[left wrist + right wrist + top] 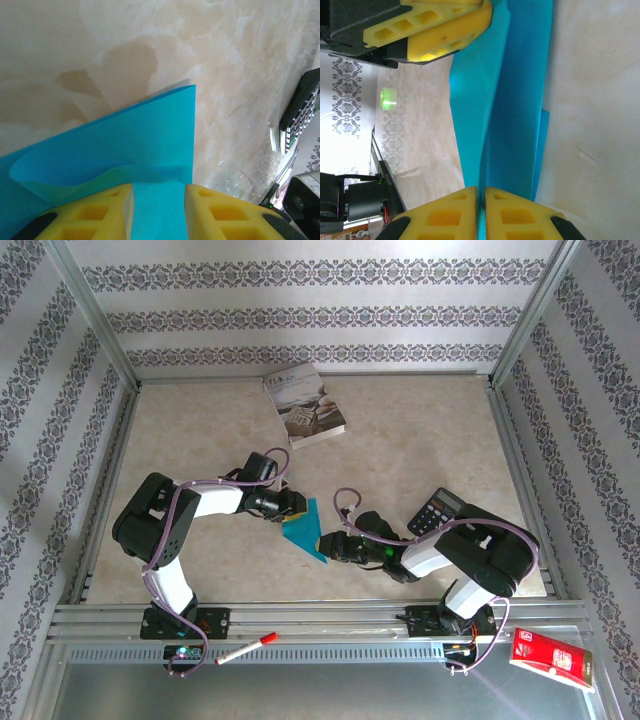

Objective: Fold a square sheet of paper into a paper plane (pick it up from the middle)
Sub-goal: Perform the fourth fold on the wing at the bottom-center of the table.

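In the middle of the top view, the partly folded teal-blue sheet of paper [303, 530] sits between both grippers on the marbled table [420, 430]. The right gripper [481, 192] is pressed together, pinching the sheet's edge. The left gripper [159, 192] has its fingers spread, with paper running between them. A black calculator [436, 511] lies right of centre, just beside the right arm. A printed book [305, 405] lies well apart at upper centre. A red marker [246, 649] and a red packet [550, 658] lie along the bottom edge.

Nothing legible is showing. The book [305, 405] at the far edge of the surface [420, 430] is carrying print too small to read, and the calculator [436, 511] is showing only blurred keys.
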Robot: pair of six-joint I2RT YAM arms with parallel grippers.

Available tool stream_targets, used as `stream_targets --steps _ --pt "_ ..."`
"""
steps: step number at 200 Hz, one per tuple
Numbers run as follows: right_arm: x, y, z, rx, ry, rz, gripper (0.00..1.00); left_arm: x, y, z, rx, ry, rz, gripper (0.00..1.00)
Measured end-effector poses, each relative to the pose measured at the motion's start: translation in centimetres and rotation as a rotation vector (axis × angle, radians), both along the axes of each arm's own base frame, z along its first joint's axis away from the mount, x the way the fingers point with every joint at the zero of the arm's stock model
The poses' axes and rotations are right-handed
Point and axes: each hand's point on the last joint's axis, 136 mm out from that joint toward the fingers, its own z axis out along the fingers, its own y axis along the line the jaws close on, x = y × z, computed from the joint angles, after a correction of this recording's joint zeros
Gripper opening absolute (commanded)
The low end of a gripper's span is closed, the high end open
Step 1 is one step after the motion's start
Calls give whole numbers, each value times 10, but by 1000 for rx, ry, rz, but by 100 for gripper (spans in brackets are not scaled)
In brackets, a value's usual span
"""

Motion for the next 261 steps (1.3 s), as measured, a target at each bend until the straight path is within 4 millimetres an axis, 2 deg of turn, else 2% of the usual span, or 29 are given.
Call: stream_targets --steps 24,57,96,124,185,225,261 --pt "-3 -8 -8 -18 18 -19 6 0 0 0 0 0 -1 33" --pt "-2 -9 -7 -13 21 -30 5 0 0 0 1 1 -1 33" --pt "-3 -10 -7 -10 26 -32 14 0 0 0 4 0 -2 33" --pt "-4 -10 -2 3 15 -32 15 0 1 0 6 -2 -5 33" --pt "-4 -10 1 10 9 -29 6 0 1 0 7 -7 -10 33" --pt "-8 -5 0 9 8 -10 5 0 1 0 7 -10 -12 33" --pt "-9 6 10 32 -11 24 5 0 1 0 8 -10 -12 33"
